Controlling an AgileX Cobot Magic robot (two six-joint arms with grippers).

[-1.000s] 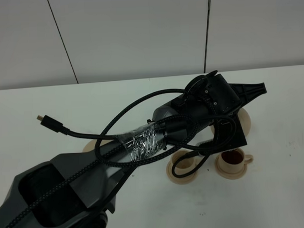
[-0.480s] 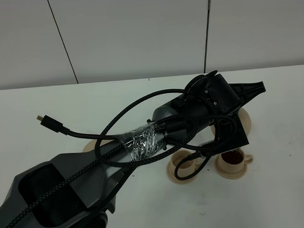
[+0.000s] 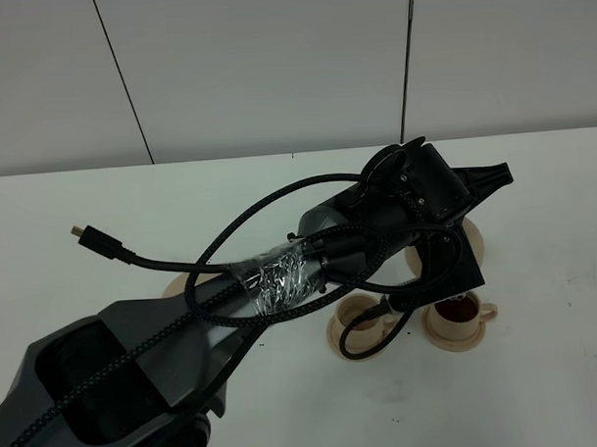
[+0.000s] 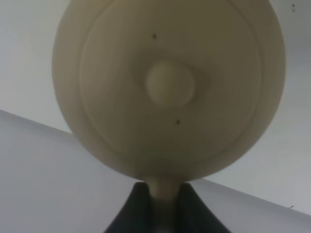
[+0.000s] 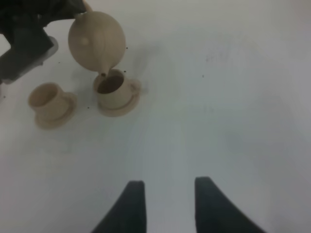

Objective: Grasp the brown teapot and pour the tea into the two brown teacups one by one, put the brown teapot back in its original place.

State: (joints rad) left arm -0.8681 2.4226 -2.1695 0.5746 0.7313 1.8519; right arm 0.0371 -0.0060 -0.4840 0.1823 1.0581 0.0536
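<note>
One teapot (image 4: pixel 170 87), left pincer (image 4: pixel 164 188) gripping — right pincer (image 5: pixel 168 182) parted

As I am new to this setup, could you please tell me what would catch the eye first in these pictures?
The squat round tan ceramic teapot, clamped by its handle in the left hand, hangs tilted over the small tan cylindrical teacup holding dark tea. Its matching twin stands beside it, without dark liquid. The dark left arm fills the middle of the high view.
</note>
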